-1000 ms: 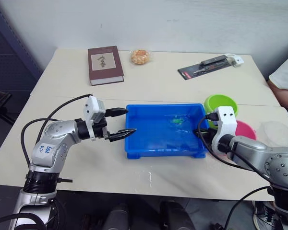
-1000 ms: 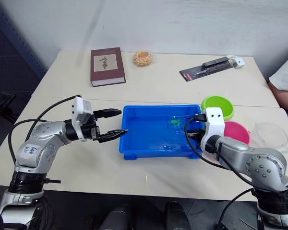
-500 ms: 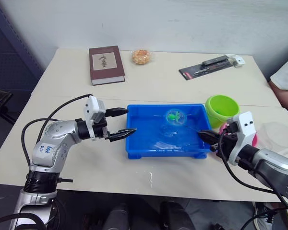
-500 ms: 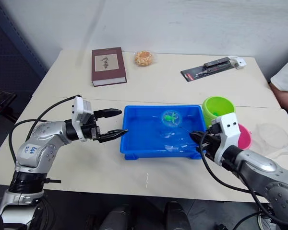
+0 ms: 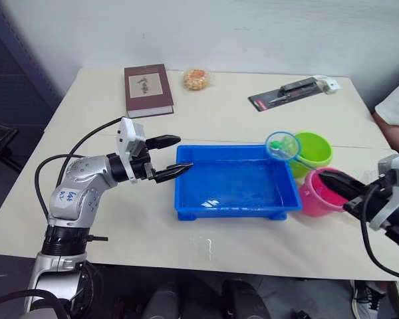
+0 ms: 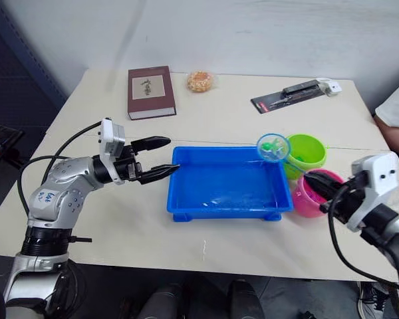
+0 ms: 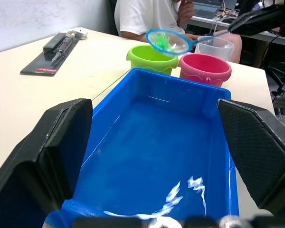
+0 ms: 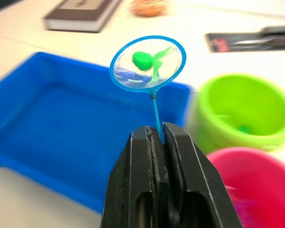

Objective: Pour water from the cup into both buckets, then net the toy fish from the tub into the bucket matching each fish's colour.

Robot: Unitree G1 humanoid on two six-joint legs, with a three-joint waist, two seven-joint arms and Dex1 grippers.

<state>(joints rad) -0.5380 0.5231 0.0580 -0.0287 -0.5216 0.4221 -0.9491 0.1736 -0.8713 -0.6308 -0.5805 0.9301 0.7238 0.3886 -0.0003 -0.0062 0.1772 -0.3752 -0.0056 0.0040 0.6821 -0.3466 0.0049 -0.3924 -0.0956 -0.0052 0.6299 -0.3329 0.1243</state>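
Tabletop (image 5: 219,109) carries the shallow bright blue plastic tub (image 5: 234,183); the lime green plastic bucket (image 5: 310,150) sits at its two o'clock. Right gripper (image 8: 156,137) clenches the blue hoop net (image 8: 147,62) holding a green toy fish (image 8: 143,59), which could spill short of the bucket. Left gripper (image 5: 176,157) is spread, released.

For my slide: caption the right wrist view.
Right gripper holds the net, green fish inside, near the green bucket.

Head pair looks down over the bench (image 5: 239,113); both wrist cameras sit low and close, facing each other across the same blue tub (image 7: 152,156).
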